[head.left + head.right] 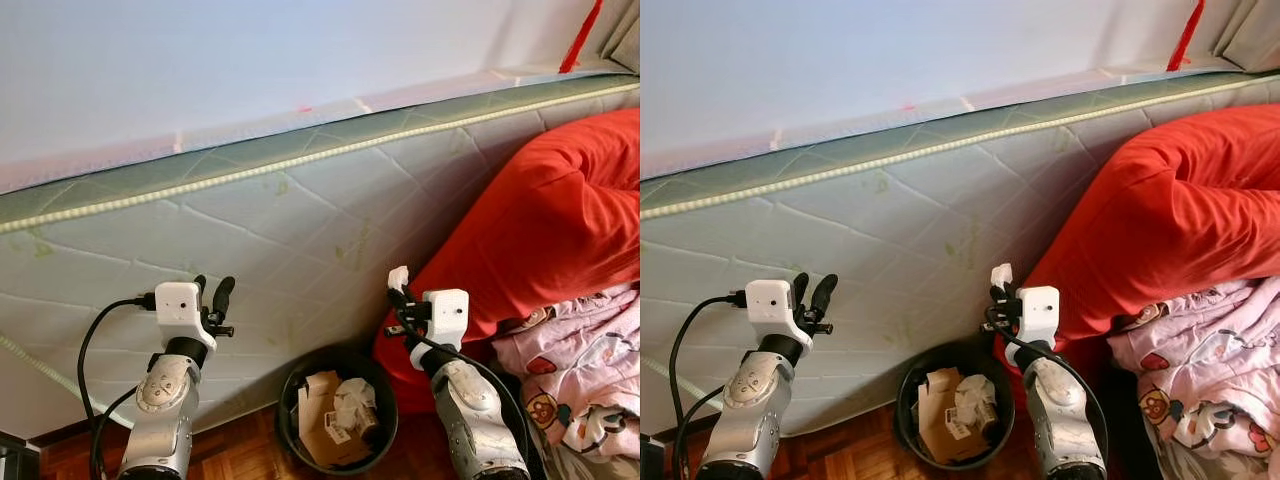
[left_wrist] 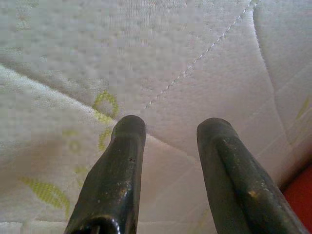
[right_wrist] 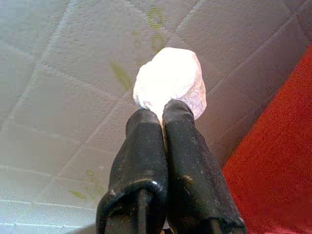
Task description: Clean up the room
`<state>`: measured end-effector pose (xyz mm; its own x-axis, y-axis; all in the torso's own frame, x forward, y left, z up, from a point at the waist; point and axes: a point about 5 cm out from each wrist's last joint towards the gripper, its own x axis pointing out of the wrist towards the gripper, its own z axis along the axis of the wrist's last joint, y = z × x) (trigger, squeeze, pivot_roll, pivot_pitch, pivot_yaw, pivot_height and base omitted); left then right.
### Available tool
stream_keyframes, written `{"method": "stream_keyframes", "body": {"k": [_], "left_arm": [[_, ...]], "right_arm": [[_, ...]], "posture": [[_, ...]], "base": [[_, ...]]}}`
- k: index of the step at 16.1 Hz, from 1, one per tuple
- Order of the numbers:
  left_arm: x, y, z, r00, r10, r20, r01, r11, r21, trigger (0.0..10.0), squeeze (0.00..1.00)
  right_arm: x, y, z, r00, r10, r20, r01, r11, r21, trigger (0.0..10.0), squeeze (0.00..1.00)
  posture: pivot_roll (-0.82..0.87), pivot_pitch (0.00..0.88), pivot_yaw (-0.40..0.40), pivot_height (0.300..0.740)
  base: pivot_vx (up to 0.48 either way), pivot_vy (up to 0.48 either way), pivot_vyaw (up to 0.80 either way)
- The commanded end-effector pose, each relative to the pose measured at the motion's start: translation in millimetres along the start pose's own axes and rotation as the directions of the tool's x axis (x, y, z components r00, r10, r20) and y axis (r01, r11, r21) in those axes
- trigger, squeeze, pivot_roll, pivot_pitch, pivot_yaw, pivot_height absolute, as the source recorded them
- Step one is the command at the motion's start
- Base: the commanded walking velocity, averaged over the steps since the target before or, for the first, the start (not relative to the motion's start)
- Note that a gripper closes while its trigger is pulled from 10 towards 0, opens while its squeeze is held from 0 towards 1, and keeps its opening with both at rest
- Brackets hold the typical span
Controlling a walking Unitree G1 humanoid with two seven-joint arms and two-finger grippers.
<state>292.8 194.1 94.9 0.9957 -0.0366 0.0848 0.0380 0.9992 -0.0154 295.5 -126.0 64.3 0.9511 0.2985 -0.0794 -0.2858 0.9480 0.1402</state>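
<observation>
The right gripper (image 3: 163, 109) pinches a crumpled white paper wad (image 3: 169, 80) beside the quilted pale mattress side (image 1: 250, 240), above the round black waste bin (image 1: 338, 410). The left gripper (image 2: 168, 129) hangs parted and empty.

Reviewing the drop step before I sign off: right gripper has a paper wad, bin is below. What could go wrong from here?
1. The right gripper pinches the white paper wad only by its edge, so it could slip out early.
2. It appears to sit toward the black bin's right rim; a release here may land on the red bedding or floor.
3. The bin is partly filled with cardboard and crumpled wrapping, so the wad might bounce out.
</observation>
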Motion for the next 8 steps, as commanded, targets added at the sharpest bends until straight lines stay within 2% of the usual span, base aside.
{"method": "stream_keyframes", "body": {"k": [1, 8], "left_arm": [[-2.8, 1.0, -0.2, 1.000, 0.005, -0.003, -0.005, 1.000, 0.006, 10.0, 0.00], [-4.5, -2.2, 0.9, 1.000, 0.004, -0.003, -0.004, 1.000, 0.008, 10.0, 0.00]], "right_arm": [[-0.2, 2.2, 5.6, 1.000, 0.027, 0.015, -0.027, 0.999, -0.021, 10.0, 0.00], [2.6, 3.4, 9.5, 1.000, 0.005, 0.018, -0.005, 1.000, -0.006, 10.0, 0.00]], "posture": [[0.10, 0.096, -0.071, 0.665], [0.12, 0.121, -0.068, 0.665]], "base": [[0.000, 0.000, 0.00], [0.000, 0.000, 0.00]]}}
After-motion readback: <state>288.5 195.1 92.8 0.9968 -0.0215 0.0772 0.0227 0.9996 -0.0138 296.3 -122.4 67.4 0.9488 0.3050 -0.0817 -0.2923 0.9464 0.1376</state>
